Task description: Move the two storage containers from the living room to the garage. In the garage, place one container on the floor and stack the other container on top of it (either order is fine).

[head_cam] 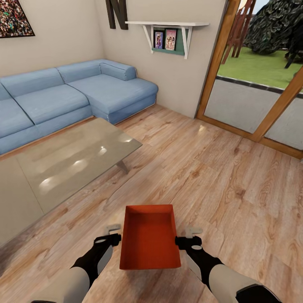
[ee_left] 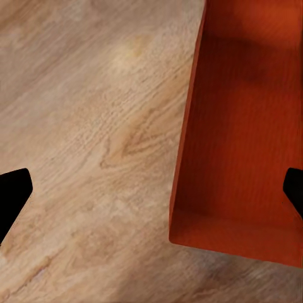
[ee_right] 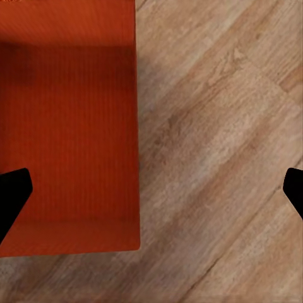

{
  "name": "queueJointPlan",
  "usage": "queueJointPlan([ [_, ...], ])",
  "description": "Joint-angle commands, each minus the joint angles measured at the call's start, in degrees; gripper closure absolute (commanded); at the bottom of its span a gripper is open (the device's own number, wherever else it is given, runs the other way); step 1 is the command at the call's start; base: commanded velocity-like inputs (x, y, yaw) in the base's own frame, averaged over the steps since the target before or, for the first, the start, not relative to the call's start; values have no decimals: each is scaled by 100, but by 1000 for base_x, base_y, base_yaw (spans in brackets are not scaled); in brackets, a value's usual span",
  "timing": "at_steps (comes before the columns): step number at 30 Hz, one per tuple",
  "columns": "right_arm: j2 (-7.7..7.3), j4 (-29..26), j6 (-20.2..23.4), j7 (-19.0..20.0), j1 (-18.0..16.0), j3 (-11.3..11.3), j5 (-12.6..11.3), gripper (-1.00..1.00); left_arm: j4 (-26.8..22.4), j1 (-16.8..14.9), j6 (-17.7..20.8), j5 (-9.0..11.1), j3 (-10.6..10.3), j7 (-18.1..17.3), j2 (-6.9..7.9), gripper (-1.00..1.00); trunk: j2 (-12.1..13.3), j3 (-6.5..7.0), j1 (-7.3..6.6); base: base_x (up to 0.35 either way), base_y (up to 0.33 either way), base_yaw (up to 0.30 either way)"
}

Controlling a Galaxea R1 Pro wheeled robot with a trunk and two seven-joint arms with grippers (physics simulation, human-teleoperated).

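Container (head_cam: pixel 150 240), the orange-red open box, sits between the two pincers just in front of the robot, above the living room's wood plank floor (head_cam: pixel 219 176); whether it's lifted or resting there I can't tell. Left pincer (head_cam: pixel 112 234) and right pincer (head_cam: pixel 188 237) are both spread wide, each beside a long side wall of the box, not clamped on anything. Both forearms reach forward about level and symmetric, so I'd squeeze both sides evenly, then keep it level heading for the garage.
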Motion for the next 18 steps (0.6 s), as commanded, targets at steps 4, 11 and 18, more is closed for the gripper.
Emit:
queueJointPlan([
  [4, -2, 92, -115, -20, -4, 52, -58, -100, 0, 0, -196, 42, -21, 29, 11, -100, -2, -4, 0, 0, 0, 0],
  [11, -2, 167, -149, -25, -4, 52, -47, -100, -12, 0, -258, 45, -28, 7, 14, -100, -2, -4, 0, 0, 0, 0],
  [18, -2, 178, -151, -27, -4, 55, -42, -100, -53, 0, -265, 44, -18, 39, -8, -100, -2, -4, 0, 0, 0, 0],
])
